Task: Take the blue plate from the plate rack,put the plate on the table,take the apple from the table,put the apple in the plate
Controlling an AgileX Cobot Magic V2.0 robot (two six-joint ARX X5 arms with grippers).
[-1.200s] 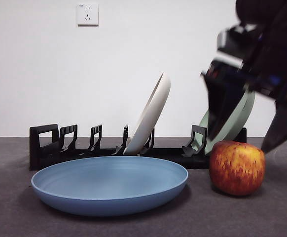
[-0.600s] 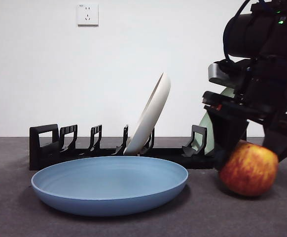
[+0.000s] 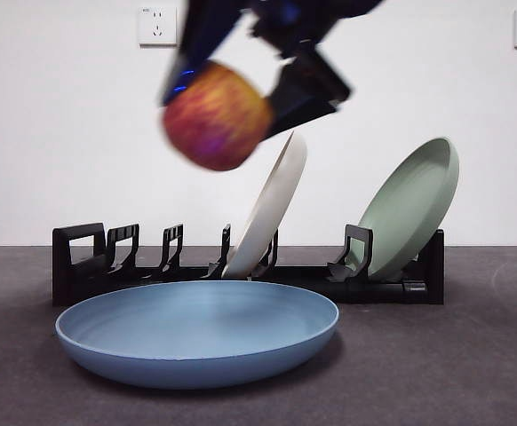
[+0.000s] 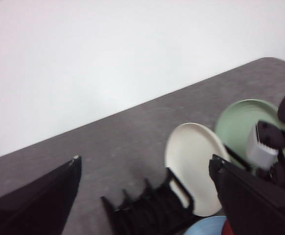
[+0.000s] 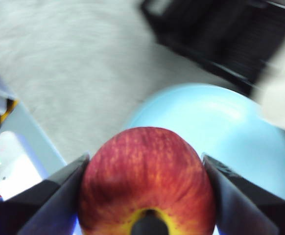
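Note:
The red apple [image 3: 216, 115] hangs high in the air, blurred by motion, with my right gripper [image 3: 241, 89] shut on it from above. In the right wrist view the apple [image 5: 145, 181] fills the gap between the jaws of that gripper [image 5: 145, 188], and the blue plate [image 5: 221, 132] lies below it. The blue plate [image 3: 196, 333] rests flat on the table [image 3: 436, 373] in front of the plate rack [image 3: 90, 266]. My left gripper [image 4: 145, 161] is open and empty, held high over the plate rack [image 4: 147, 210], out of the front view.
A cream-white plate [image 3: 272, 204] leans in the rack's middle slots and a sage-green plate [image 3: 409, 209] leans at its right end. Both show in the left wrist view, cream-white plate [image 4: 194, 161] and sage-green plate [image 4: 240, 122]. A wall socket [image 3: 157, 25] sits behind.
The right gripper closed on the apple at the table's right side, lifted it and swung it left. It is now high above the blue plate's middle.

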